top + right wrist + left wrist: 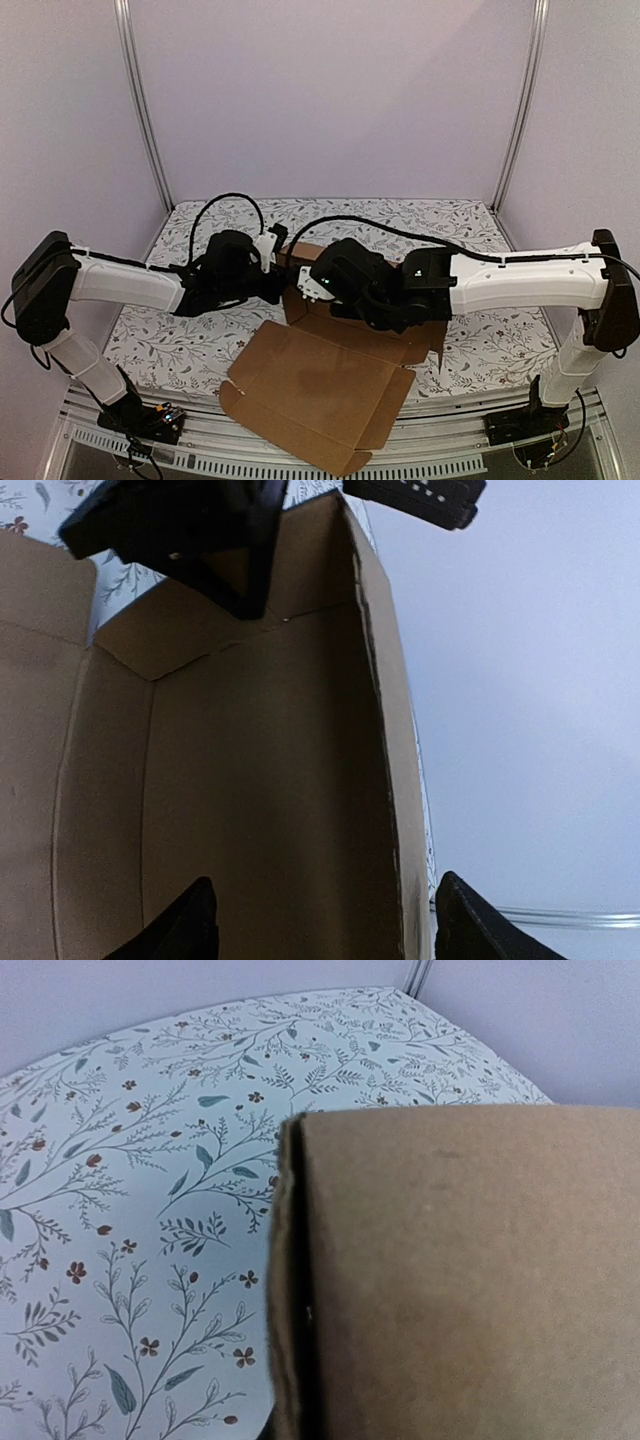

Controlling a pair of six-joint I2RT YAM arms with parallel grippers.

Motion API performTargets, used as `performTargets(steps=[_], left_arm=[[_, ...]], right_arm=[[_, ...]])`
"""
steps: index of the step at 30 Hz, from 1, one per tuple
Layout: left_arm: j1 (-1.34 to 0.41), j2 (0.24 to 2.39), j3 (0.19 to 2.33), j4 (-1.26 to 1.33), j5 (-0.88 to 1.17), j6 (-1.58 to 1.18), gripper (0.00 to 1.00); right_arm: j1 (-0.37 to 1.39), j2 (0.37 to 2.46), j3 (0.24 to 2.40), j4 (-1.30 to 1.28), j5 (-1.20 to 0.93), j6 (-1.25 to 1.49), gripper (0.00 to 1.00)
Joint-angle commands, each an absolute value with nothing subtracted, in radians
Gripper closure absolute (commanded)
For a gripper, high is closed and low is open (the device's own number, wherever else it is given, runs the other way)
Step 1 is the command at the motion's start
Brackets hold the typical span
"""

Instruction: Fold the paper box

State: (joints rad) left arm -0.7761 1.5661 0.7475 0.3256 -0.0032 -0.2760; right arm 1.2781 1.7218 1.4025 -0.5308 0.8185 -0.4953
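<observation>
The paper box (pixel 320 385) is plain brown cardboard, its big flat panel spread toward the table's front edge and its far walls raised between the two arms. My left gripper (pixel 283 268) is shut on the raised wall at the box's left end. Its dark fingers (pixel 235 575) show in the right wrist view, pinching that wall's top. In the left wrist view the cardboard (pixel 470 1280) fills the right side and hides my own fingers. My right gripper (pixel 325 930) is open, its two tips standing either side of a raised side wall (pixel 385 780) without touching it.
A floral cloth (pixel 180 340) covers the table. Metal frame posts (pixel 140 100) rise at the back corners, with pale walls behind. A slotted rail (pixel 300 465) runs along the front edge between the arm bases.
</observation>
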Motion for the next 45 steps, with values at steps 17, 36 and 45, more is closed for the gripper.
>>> performTargets(steps=[17,36,45], left_arm=[[-0.782,1.76,1.059,0.23,0.098,-0.007,1.0],[-0.815,1.811,0.946,0.433,0.298,0.161,1.0],[-0.818,1.838,0.914,0.498,0.327,0.135,1.0]], right_arm=[[1.273,1.364,1.482,-0.625,0.484,-0.211,0.03],[1.043,1.349,1.276,-0.412,0.289,0.036,0.57],[1.011,1.462,1.256,-0.277,0.172,0.091,1.0]])
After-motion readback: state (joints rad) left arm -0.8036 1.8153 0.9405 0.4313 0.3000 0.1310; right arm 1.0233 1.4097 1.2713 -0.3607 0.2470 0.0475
